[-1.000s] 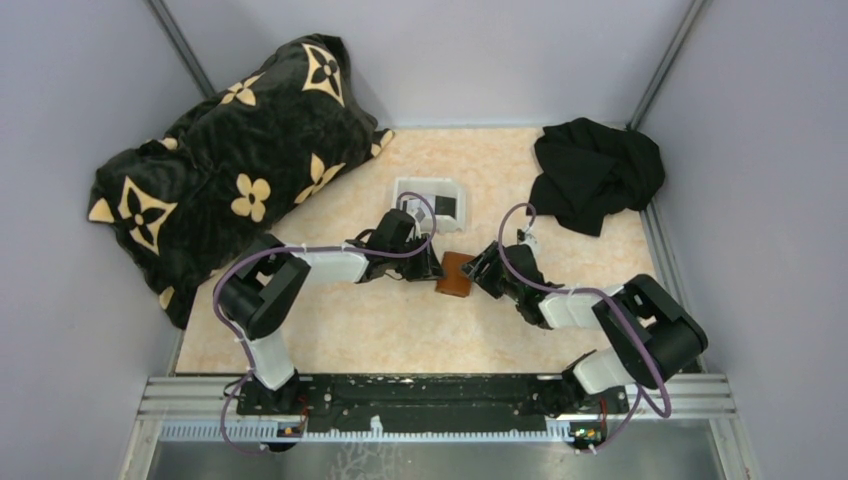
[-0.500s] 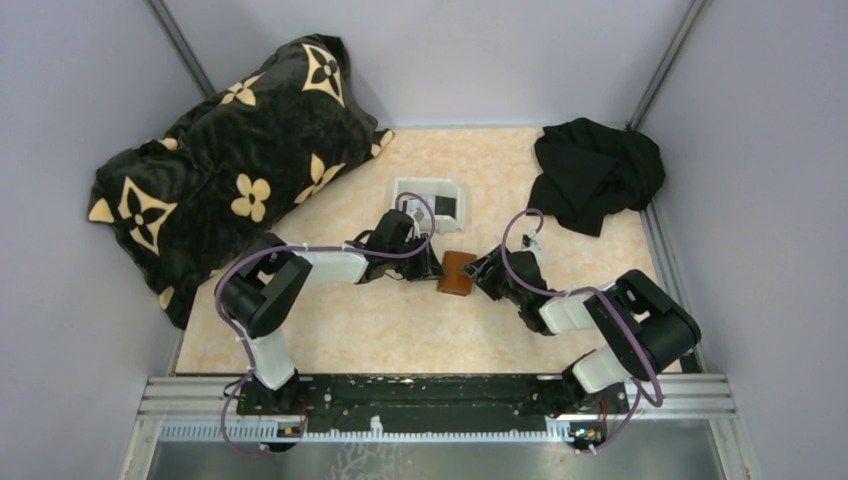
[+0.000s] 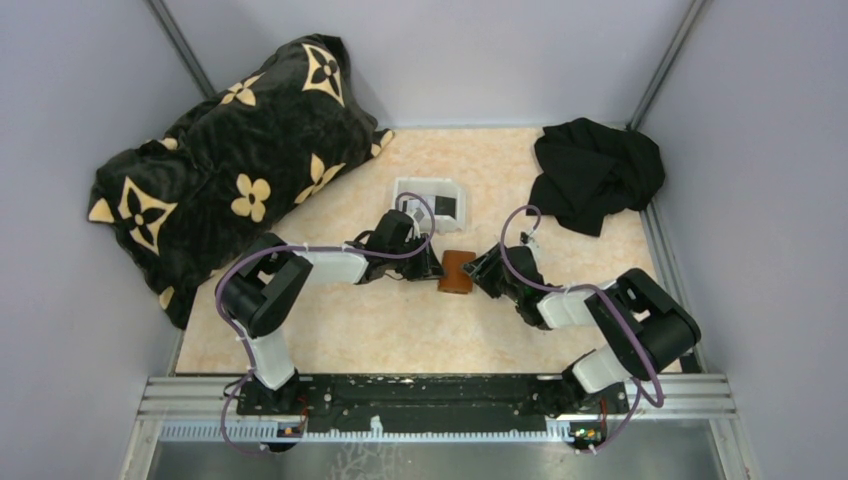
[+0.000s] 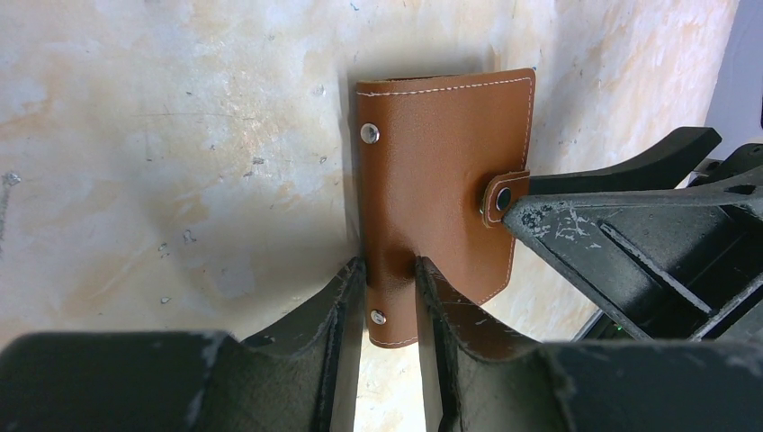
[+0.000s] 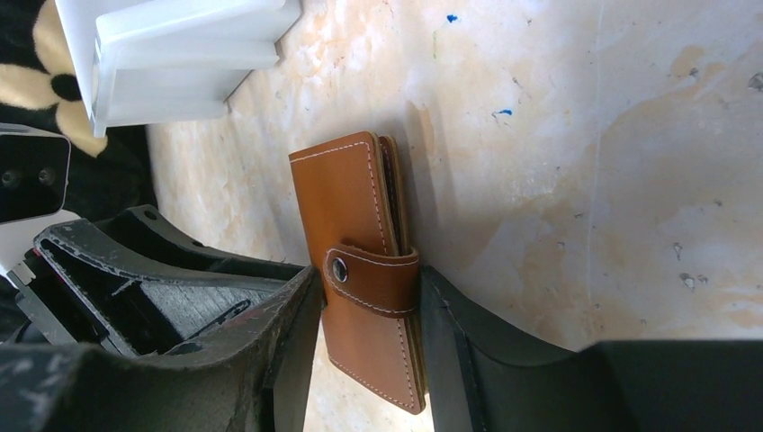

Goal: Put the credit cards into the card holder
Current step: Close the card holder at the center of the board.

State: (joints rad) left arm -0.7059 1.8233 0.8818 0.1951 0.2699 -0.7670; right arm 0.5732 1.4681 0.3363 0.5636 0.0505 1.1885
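Observation:
The card holder (image 3: 457, 272) is a brown leather wallet, closed with its strap snapped, at the table's middle. My left gripper (image 3: 437, 270) is shut on its left edge. In the left wrist view the fingertips (image 4: 390, 270) pinch the holder (image 4: 441, 171) near a rivet. My right gripper (image 3: 482, 272) is shut on the opposite, strap side. In the right wrist view its fingers (image 5: 371, 288) clamp the holder (image 5: 346, 198) across the strap. A dark flat thing (image 3: 446, 207) lies in the white tray; I cannot tell if it is a card. No other card shows.
The white plastic tray (image 3: 415, 188) stands just behind the holder and shows in the right wrist view (image 5: 171, 54). A large black cushion with tan flowers (image 3: 230, 160) fills the back left. A black cloth (image 3: 595, 170) lies at the back right. Grey walls enclose the table.
The right arm's elbow has drawn in towards the left. Both grippers have stayed on the card holder, which has barely moved.

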